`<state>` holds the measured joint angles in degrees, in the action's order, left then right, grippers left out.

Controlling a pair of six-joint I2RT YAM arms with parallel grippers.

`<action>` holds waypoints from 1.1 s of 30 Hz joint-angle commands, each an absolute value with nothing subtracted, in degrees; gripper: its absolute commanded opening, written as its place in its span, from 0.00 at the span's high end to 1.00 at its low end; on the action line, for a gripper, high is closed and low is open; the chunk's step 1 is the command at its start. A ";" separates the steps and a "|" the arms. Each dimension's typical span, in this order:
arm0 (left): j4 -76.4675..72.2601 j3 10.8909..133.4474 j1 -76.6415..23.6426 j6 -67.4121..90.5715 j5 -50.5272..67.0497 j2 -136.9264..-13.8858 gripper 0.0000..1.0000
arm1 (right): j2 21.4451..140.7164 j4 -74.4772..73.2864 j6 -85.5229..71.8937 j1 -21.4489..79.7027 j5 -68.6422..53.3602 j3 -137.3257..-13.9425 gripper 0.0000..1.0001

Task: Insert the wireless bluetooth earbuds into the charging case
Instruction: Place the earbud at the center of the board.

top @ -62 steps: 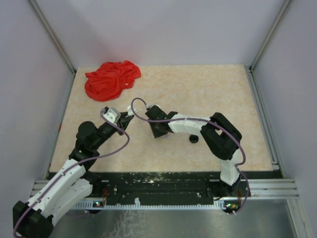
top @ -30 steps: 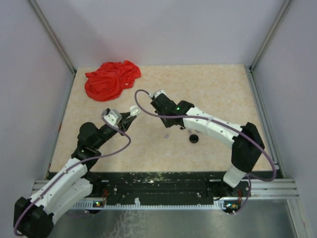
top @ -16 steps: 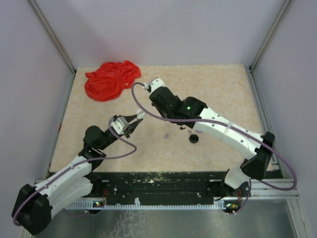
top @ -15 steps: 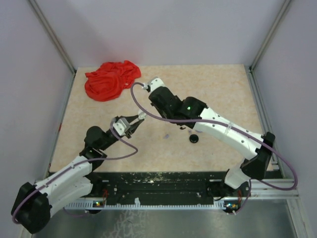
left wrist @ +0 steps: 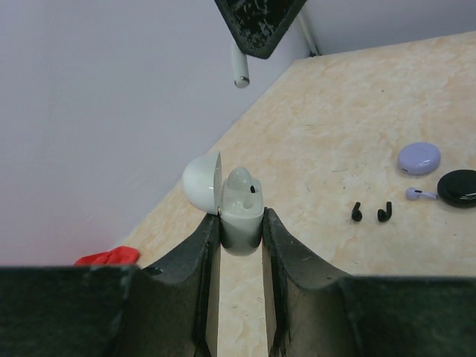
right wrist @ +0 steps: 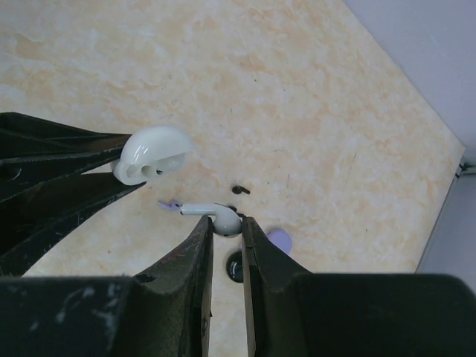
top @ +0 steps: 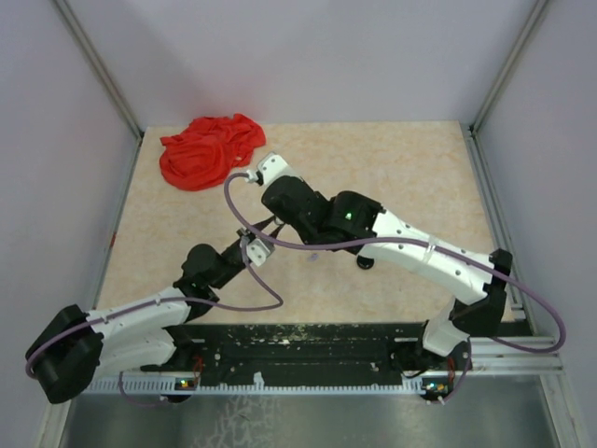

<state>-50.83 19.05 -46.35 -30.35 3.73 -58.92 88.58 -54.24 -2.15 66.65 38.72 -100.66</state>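
Earbuds (left wrist: pixel 358 212) five, cases (left wrist: pixel 419 158) three

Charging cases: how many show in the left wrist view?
3: open white case in the left gripper; lavender case and black case on the table. Others may be hidden.

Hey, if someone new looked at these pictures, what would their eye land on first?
The two grippers close together above the table: the left gripper clamps an open white charging case, and the right gripper pinches a white earbud near it. Then the crumpled red cloth at the table's far left corner.
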 commanded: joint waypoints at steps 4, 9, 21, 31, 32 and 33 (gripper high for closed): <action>-60.04 19.87 -49.31 -32.87 -4.77 -60.51 1.00 | 95.16 -57.47 -2.53 68.80 45.23 -106.72 0.92; -61.05 19.95 -50.05 -31.80 -4.54 -60.86 1.00 | 99.62 -59.26 -3.43 69.55 46.32 -109.69 0.92; -61.28 19.49 -50.85 -31.39 -5.86 -61.76 1.00 | 100.86 -60.83 -4.80 70.49 47.47 -112.99 0.92; -61.17 19.93 -51.23 -31.09 -5.39 -62.44 1.00 | 102.56 -60.82 -4.55 70.78 49.13 -113.73 0.92; -61.26 19.94 -51.25 -31.03 -5.40 -62.43 1.00 | 102.79 -60.89 -4.53 70.82 49.21 -113.74 0.92; -61.26 19.95 -51.29 -30.94 -5.44 -62.41 1.00 | 103.02 -60.91 -4.45 70.82 49.40 -113.73 0.92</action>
